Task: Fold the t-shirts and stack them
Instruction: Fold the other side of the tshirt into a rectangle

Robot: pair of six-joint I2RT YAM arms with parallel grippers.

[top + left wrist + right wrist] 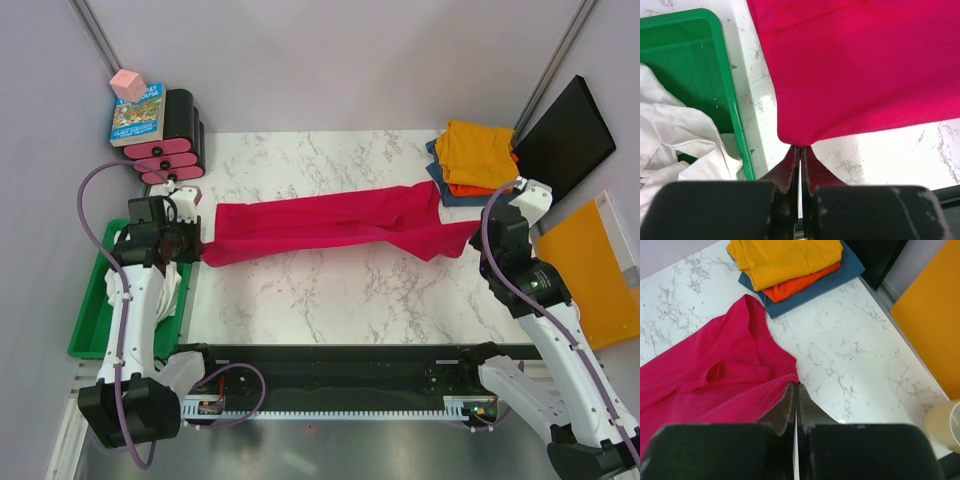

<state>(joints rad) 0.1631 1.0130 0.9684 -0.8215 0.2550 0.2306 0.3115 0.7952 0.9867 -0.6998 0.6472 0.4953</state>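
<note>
A crimson-red t-shirt point(330, 228) is stretched in a long band across the marble table point(330, 300) between my two grippers. My left gripper point(196, 245) is shut on its left end; in the left wrist view the cloth point(860, 70) funnels into the closed fingertips point(800, 147). My right gripper point(480, 232) is shut on the right end, pinching a hemmed corner point(797, 383) of the red shirt point(715, 380). A pile of folded t-shirts point(472, 158), yellow-orange point(785, 257) over orange point(800, 285) over blue point(835, 277), lies at the back right. A white t-shirt point(675, 140) is crumpled in the green tray point(700, 65).
The green tray point(88, 320) sits on the table's left end. Pink-and-black stacked cases point(172, 148) with a book and a pink cube stand at the back left. A black panel point(566, 140) and a flat orange board point(592, 268) lie to the right. A pale cup point(945, 425) shows beside the board.
</note>
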